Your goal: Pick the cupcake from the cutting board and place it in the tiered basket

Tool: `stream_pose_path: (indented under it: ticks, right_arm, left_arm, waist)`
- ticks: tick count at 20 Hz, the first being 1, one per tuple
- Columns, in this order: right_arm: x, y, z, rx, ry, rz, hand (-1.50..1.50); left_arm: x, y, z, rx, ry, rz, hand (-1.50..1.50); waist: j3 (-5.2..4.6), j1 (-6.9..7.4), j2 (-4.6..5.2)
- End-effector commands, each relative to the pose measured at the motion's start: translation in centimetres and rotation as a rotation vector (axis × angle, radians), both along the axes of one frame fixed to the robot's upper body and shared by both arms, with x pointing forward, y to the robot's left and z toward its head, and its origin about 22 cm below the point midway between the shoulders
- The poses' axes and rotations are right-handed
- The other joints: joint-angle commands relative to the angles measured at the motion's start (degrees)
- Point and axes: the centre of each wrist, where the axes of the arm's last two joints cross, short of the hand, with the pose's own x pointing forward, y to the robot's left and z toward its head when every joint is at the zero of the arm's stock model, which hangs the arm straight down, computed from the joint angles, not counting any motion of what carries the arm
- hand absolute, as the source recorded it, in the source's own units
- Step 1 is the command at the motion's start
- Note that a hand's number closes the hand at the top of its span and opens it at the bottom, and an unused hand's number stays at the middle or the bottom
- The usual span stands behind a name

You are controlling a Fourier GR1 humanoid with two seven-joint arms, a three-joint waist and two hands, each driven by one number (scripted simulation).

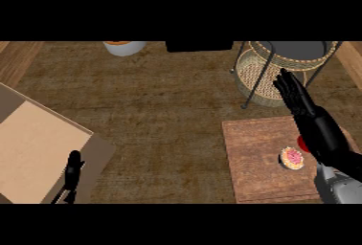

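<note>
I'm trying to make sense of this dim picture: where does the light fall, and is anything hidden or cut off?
Head view: lighting is dim and even, with no glare; the brown wooden cutting board and the pink-frosted cupcake read clearly; the black right hand, fingers straight, overlaps the wicker tiered basket; the white cup is cut off by the top edge; the left hand shows dark at lower left.

Floor; cutting board (262,162); tiered basket (272,76)

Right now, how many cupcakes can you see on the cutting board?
1. The cupcake lies near the middle of the cutting board, beside the right hand's forearm. That arm covers the board's right edge, so another could be hidden there.
</note>
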Motion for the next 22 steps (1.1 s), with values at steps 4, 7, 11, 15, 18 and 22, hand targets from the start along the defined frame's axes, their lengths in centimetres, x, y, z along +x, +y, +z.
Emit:
stream_pose_path:
  ticks: [4,7,11,15,18,22]
  right_arm:
    - [-1.8,-2.7,0.1,0.115,-0.123,-0.029,1.5]
    - [-3.2,-9.2,-1.4,0.003,-0.076,-0.473,1.5]
    - [-5.6,-10.1,-5.5,0.249,-0.139,-0.605,-1.5]
    - [-10.2,-10.7,-7.5,0.029,-0.212,-0.473,-1.5]
    - [-13.6,-12.7,-6.1,-0.158,-0.163,-0.456,-1.5]
    - [-16.1,-12.9,-3.1,-0.397,-0.105,-0.557,-1.5]
  left_arm:
    - [-1.9,-0.8,6.5,-0.142,-0.157,-0.019,0.0]
    - [-2.8,-0.4,8.6,-0.224,-0.136,0.014,0.0]
    - [0.6,-2.8,10.4,-0.315,-0.265,-0.083,0.0]
    - [3.6,-3.5,9.8,-0.322,-0.272,-0.125,0.0]
    - [3.6,-3.4,9.6,-0.34,-0.283,-0.13,0.0]
    - [4.3,-3.4,9.1,-0.342,-0.275,-0.121,0.0]
  waist:
    - [-1.83,-3.45,1.52]
    - [-2.15,-8.93,1.24]
    - [-1.87,-4.11,2.86]
    - [-2.05,-1.96,2.83]
    - [-2.12,-1.4,2.61]
    - [-2.33,-2.27,2.66]
